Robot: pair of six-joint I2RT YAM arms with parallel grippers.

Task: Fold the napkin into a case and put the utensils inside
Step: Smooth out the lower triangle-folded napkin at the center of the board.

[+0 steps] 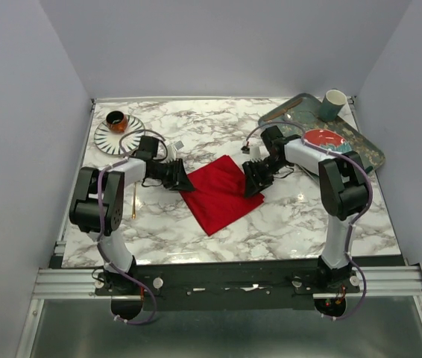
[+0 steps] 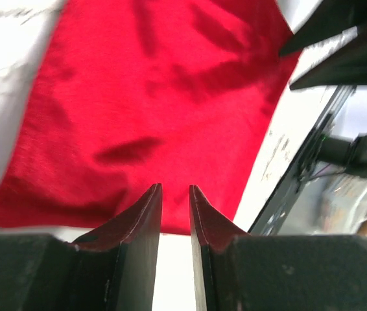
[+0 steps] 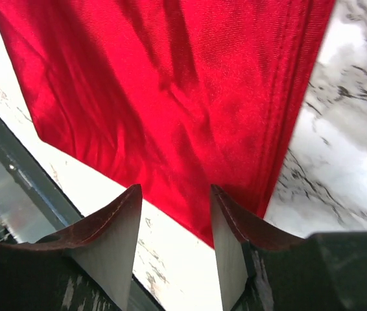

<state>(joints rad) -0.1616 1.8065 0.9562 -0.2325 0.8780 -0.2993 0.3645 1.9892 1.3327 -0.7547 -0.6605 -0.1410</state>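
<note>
While the red napkin lies on the marble table, left jaws and right jaws flank it, parted, gripping nothing.

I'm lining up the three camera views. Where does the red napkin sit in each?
Top external: napkin at table centre, between left gripper and right gripper.
Left wrist: napkin fills the upper middle.
Right wrist: napkin fills the top and centre.
Shared landmark: the marble table around it.
</note>
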